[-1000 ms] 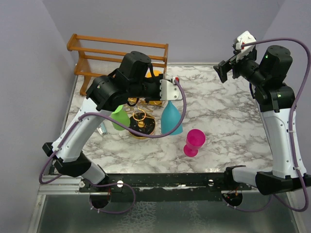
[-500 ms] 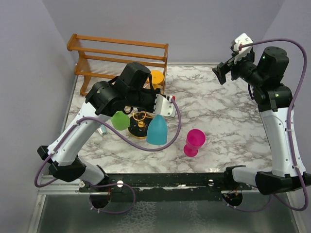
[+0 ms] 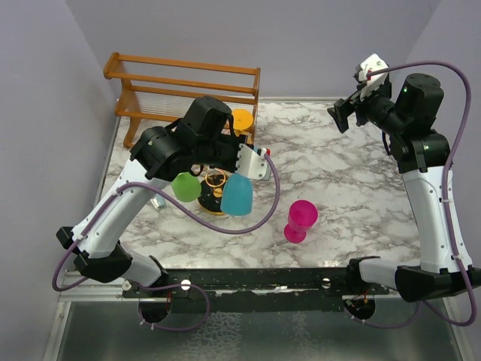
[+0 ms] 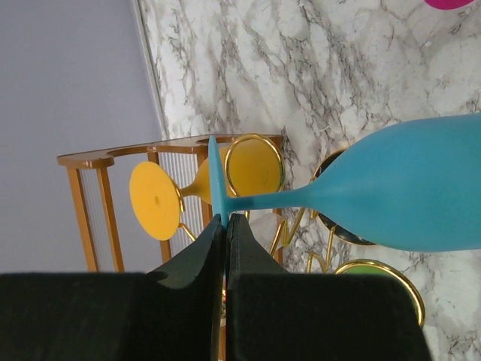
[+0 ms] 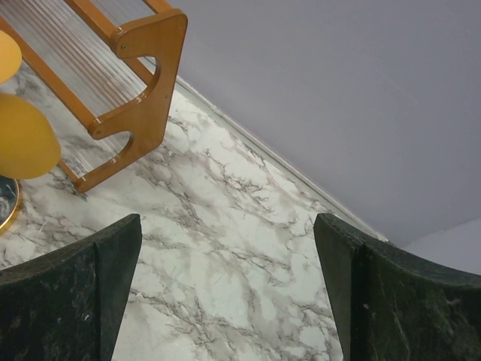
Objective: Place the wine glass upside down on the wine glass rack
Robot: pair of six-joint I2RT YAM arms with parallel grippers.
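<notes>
The left gripper [image 4: 225,226] is clamped tight on the foot of the blue wine glass [image 3: 237,195], whose bowl hangs down at the right side of the wine glass rack [image 3: 216,180]. The right gripper [image 3: 347,114] is wide open and empty at the far right.

Blue wine glass [image 4: 406,199]: frosted, matt, opaque-looking. Yellow glass [image 4: 154,199], green glass [image 3: 186,186], pink glass [image 3: 301,218]: same matt finish. Wine glass rack [image 3: 216,180]: thin shiny gold wire, metal; base glossy black w/ gold rim. Table [image 3: 338,180]: marble-pattern, smooth, slight sheen. Wooden frame [image 3: 180,71]: orange-brown, varnished. Left gripper [image 4: 226,219]: matt black, plastic-looking. Right gripper [image 5: 227,218]: dark, faintly speckled.
</notes>
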